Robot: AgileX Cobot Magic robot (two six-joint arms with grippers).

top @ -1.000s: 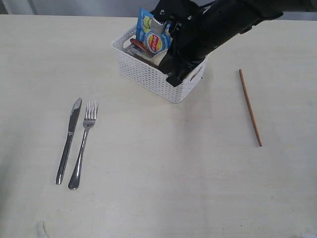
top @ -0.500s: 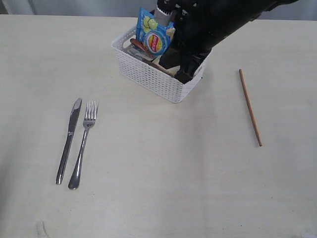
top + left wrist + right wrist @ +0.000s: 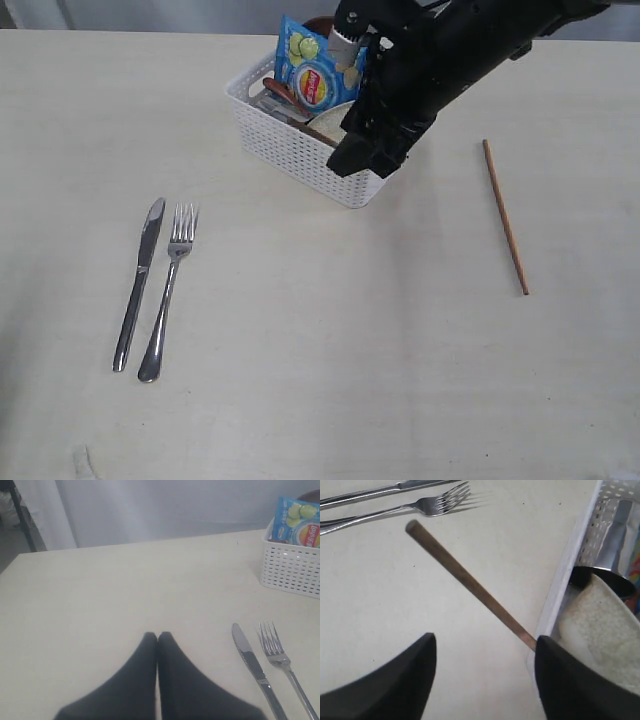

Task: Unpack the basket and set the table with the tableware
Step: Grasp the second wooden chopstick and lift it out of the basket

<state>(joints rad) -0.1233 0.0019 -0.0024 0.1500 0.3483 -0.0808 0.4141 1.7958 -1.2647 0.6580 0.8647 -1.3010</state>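
The white basket (image 3: 300, 150) stands at the back of the table (image 3: 320, 350). My right gripper (image 3: 362, 160) hangs over its near right wall, open, holding nothing. In the right wrist view a wooden chopstick (image 3: 465, 580) slants out from the basket's rim (image 3: 565, 580) past my right gripper (image 3: 485, 637), its lower end hidden behind one finger. A white bowl (image 3: 600, 625) and a steel cup (image 3: 612, 535) lie inside. Another chopstick (image 3: 505, 215) lies on the table at the right. The knife (image 3: 138, 285) and fork (image 3: 170, 290) lie at the left. My left gripper (image 3: 158, 636) is shut and empty beside the knife (image 3: 252, 662).
A blue chip bag (image 3: 315, 65) stands upright in the basket, with a reddish-brown spoon (image 3: 280, 92) beside it. The left wrist view also shows the fork (image 3: 280, 655), the basket (image 3: 290, 570) and the chip bag (image 3: 300, 522).
The right arm has shifted slightly over the basket's near right wall, and its jaws now stand apart. Knife, fork and the chopstick on the table have not moved.
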